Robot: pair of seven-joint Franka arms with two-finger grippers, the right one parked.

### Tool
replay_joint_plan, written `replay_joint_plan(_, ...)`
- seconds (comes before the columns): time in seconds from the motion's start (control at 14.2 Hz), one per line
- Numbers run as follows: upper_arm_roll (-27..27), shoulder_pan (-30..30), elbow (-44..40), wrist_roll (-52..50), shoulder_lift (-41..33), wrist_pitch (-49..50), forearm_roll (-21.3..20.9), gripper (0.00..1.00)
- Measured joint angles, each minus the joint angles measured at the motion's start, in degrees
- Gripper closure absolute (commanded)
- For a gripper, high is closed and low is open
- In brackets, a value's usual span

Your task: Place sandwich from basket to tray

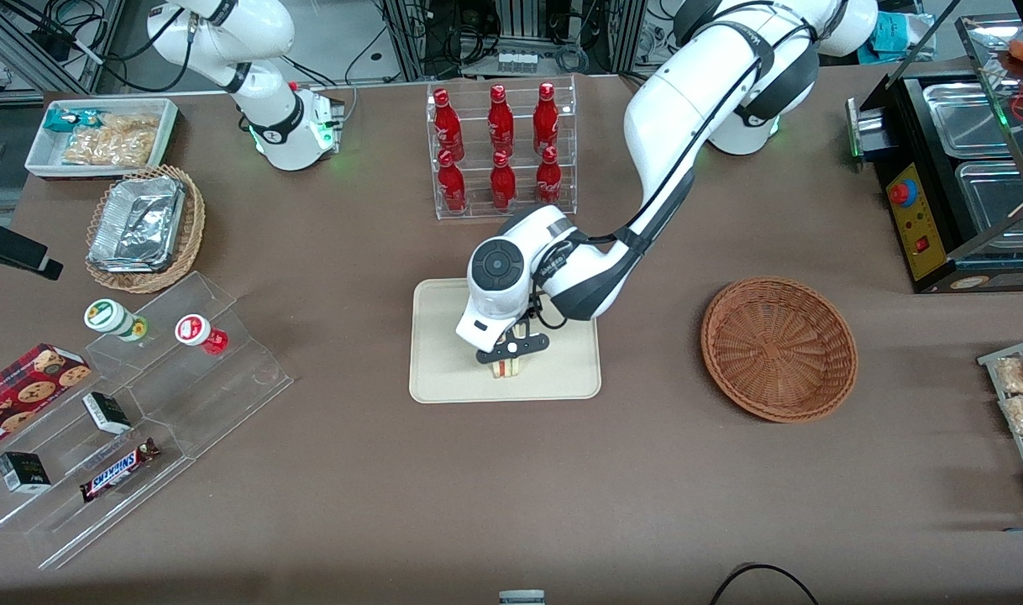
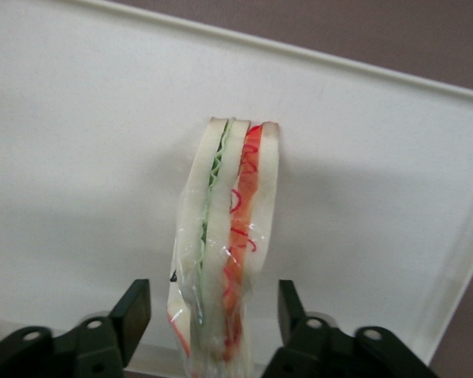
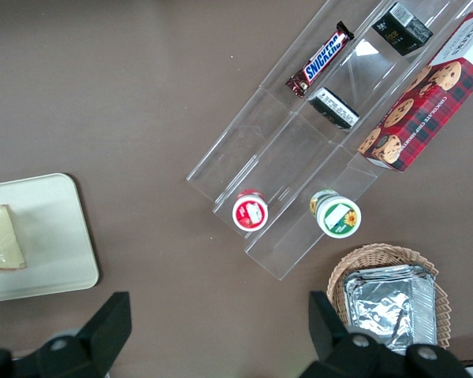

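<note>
The sandwich [image 1: 505,367], a clear-wrapped white wedge with green and red filling, stands on edge on the cream tray [image 1: 444,378], near the tray's rim closest to the front camera. My gripper [image 1: 508,353] hangs straight above it and is open. In the left wrist view the sandwich [image 2: 229,236] rests on the tray [image 2: 79,157], and each black finger [image 2: 134,309] stands a small gap away from it. The right wrist view also catches the sandwich [image 3: 1,240] on the tray [image 3: 51,236]. The reddish-brown wicker basket [image 1: 779,349] sits toward the working arm's end, with nothing in it.
A clear rack of red bottles [image 1: 501,151] stands farther from the front camera than the tray. Toward the parked arm's end are stepped acrylic racks with snacks [image 1: 142,395], a lighter wicker basket of foil trays [image 1: 146,227] and a white bin [image 1: 100,134]. A black machine [image 1: 957,176] stands at the working arm's end.
</note>
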State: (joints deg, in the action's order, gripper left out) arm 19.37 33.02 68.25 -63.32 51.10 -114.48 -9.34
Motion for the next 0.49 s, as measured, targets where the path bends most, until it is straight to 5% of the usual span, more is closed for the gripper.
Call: replay_joint_plan(0.49,-0.73,-3.92,-0.50,0.06,-9.26,13.52,-0.84,0.00)
